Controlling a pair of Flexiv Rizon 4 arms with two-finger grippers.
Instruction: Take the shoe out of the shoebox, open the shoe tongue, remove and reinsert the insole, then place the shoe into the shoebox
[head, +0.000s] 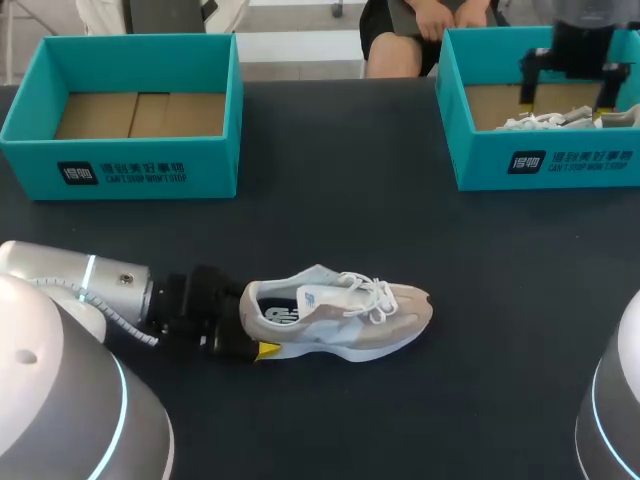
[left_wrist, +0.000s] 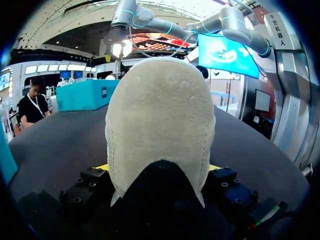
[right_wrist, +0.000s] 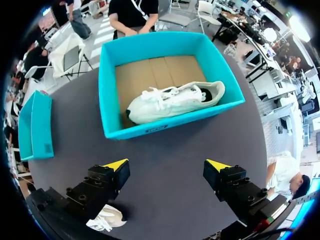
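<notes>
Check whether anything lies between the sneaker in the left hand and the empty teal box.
Nothing visible does. Only bare black tabletop lies between the beige and white sneaker, held at its heel by the left hand, and the empty teal cardboard shoebox.

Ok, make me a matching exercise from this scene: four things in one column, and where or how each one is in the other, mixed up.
Things:
1. beige shoe
2. white shoe
3. left shoebox
4. right pincer

States:
A. open, holding nothing
B. empty inside
C. lying in the right shoebox
D. on the table, heel between the left pincer's fingers

Pairs: 1-D, 2-C, 3-B, 4-A.
</notes>
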